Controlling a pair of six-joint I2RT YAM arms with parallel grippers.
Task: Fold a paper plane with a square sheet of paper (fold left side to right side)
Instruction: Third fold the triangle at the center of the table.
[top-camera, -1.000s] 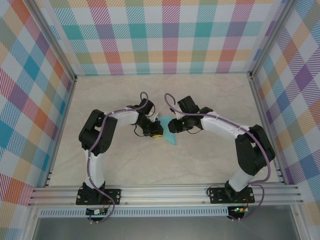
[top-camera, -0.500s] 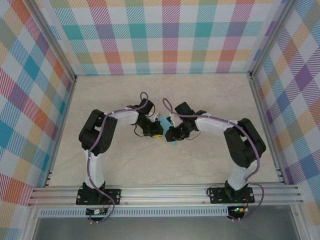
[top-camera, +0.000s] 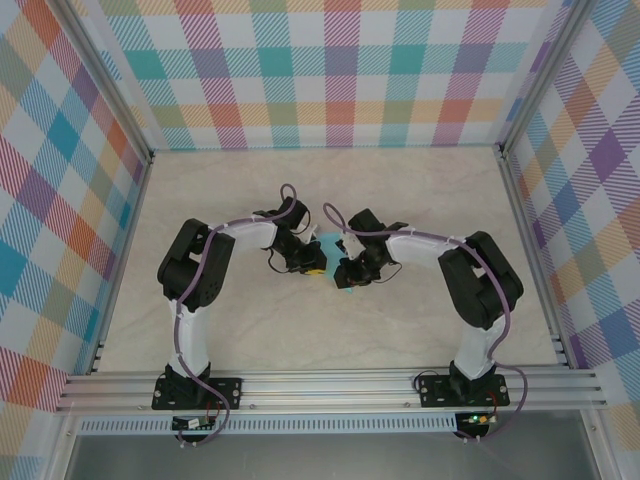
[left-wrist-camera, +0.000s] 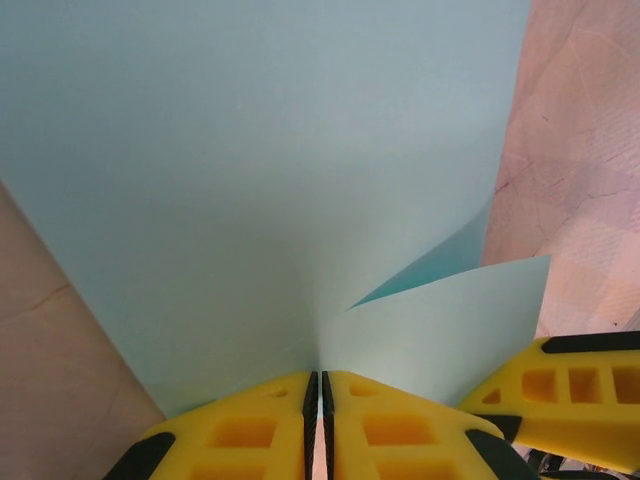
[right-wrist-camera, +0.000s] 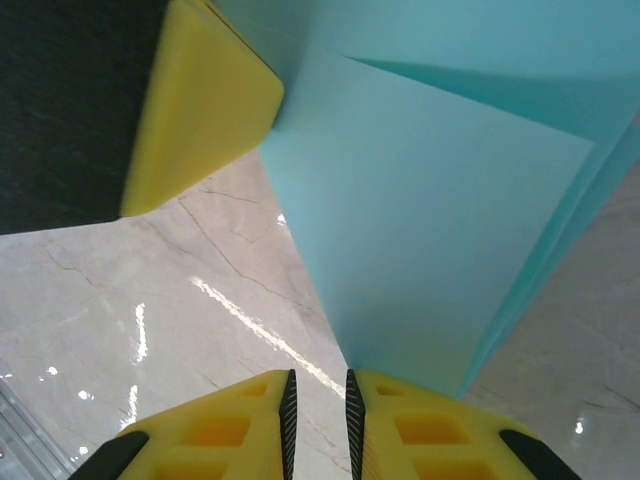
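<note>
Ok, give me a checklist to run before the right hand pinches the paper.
1. Left hand clamped on the paper: ok, the sheet comes out from between its shut jaws.
2. Right hand around the paper: not ok, jaws slightly apart with table visible between them.
3. Paper within the right hand's reach: ok, its lower corner sits just above the jaws.
4. Clearance between the two hands: cannot tell, they are very close.
5. Fold edges aligned: cannot tell.
</note>
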